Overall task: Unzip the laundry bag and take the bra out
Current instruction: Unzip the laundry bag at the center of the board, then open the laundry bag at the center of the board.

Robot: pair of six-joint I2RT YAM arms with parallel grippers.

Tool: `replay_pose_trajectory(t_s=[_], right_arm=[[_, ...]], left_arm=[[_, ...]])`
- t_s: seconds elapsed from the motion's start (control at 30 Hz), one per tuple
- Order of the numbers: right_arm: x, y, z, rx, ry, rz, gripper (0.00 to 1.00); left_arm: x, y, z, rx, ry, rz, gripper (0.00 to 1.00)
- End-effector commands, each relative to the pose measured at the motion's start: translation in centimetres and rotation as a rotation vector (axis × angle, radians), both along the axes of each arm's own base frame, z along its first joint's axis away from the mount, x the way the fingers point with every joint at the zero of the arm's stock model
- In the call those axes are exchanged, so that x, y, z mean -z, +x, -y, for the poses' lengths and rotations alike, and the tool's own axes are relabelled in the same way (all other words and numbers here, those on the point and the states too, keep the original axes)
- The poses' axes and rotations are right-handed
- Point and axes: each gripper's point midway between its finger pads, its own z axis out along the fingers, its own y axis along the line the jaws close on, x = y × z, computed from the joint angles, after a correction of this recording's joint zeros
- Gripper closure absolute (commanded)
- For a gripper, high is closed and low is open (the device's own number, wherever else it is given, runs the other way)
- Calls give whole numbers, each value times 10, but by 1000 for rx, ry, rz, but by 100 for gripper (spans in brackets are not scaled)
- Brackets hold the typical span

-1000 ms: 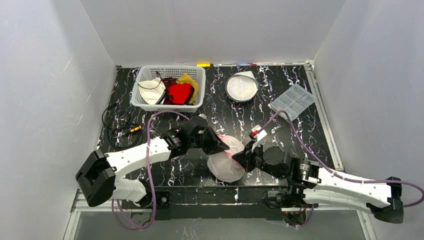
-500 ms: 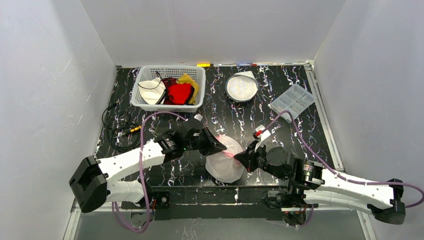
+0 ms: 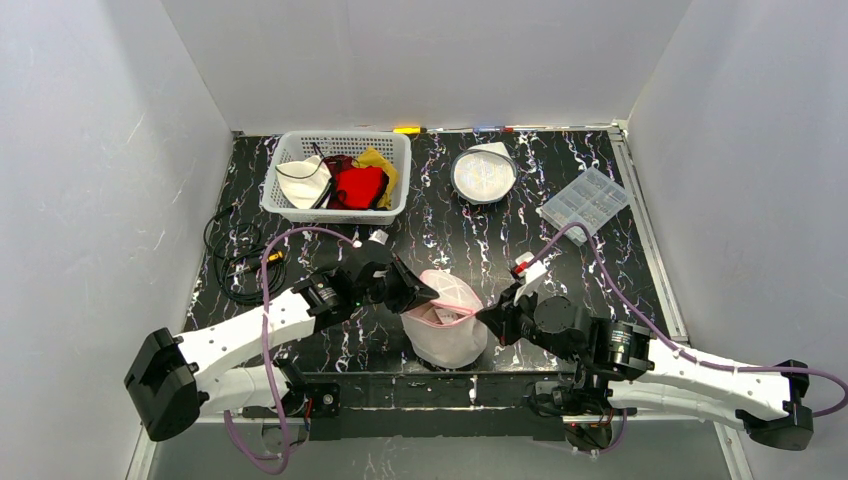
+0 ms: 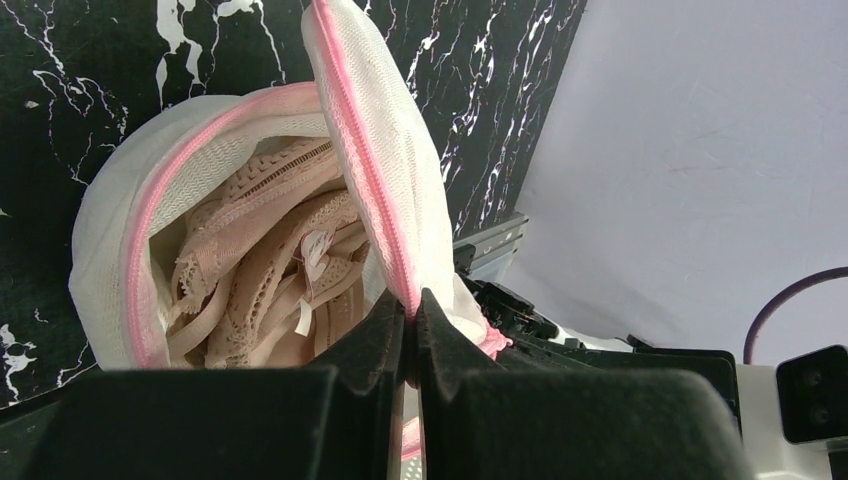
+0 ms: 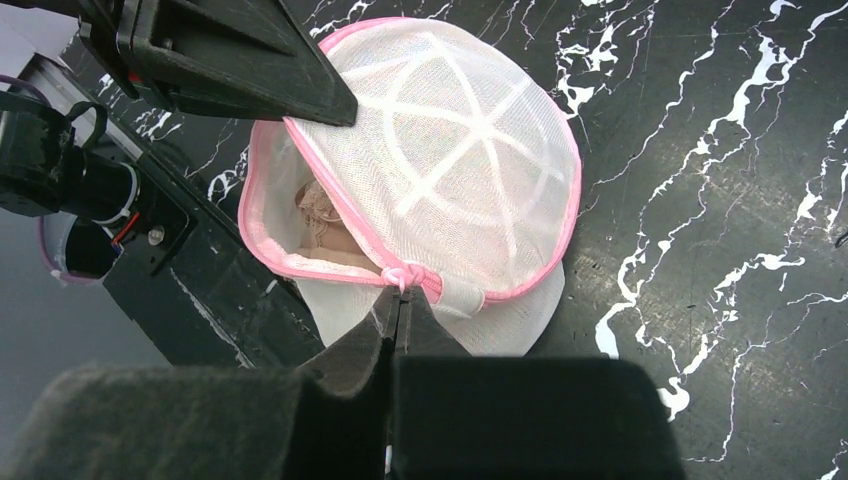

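- The left gripper (image 4: 410, 305) has its jaws pressed together on the pink zip edge of the laundry bag (image 4: 110, 210). It holds the lid flap raised off the body.
- The right gripper (image 5: 398, 300) has its jaws fully closed. They pinch the pink seam on the bag's right side, where the lid meets the body.
- The laundry bag is round white mesh with pink trim. It sits on the black marbled table (image 3: 450, 230) near the front edge, between the two grippers. Its zip is parted and the mouth gapes on the left arm's side.
- The bra (image 4: 260, 250) is beige lace. It lies folded inside the bag, in plain sight through the opening, and sits apart from both grippers.
- A white basket (image 3: 400, 180) of garments stands at the back left of the table.
- A clear compartment box (image 3: 585, 202) lies at the back right.
- A black cable coil (image 3: 235, 255) lies at the left edge.
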Motion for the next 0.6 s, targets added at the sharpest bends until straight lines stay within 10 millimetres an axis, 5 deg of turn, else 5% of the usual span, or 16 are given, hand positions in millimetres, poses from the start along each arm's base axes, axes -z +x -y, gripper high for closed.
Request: replay_pose_trajectory(t_s=[0.0, 0.03, 0.23, 0.3, 0.43, 0.57], right_arm=[[-17, 7, -1, 36, 50, 24, 99], [-20, 6, -3, 33, 61, 23, 99], [-39, 9, -1, 52, 95, 36, 49], [-39, 11, 1, 68, 79, 37, 39], [-27, 19, 9, 150, 43, 17, 31], [-17, 28, 19, 240, 46, 8, 30]], left_arm=[[10, 1, -16, -30, 66, 6, 100], [8, 1, -15, -19, 60, 17, 100], [-3, -1, -13, 48, 73, 67, 91], [-2, -1, -14, 79, 101, 94, 98], [1, -3, -12, 162, 137, 156, 100], [-30, 7, -11, 189, 119, 325, 100]])
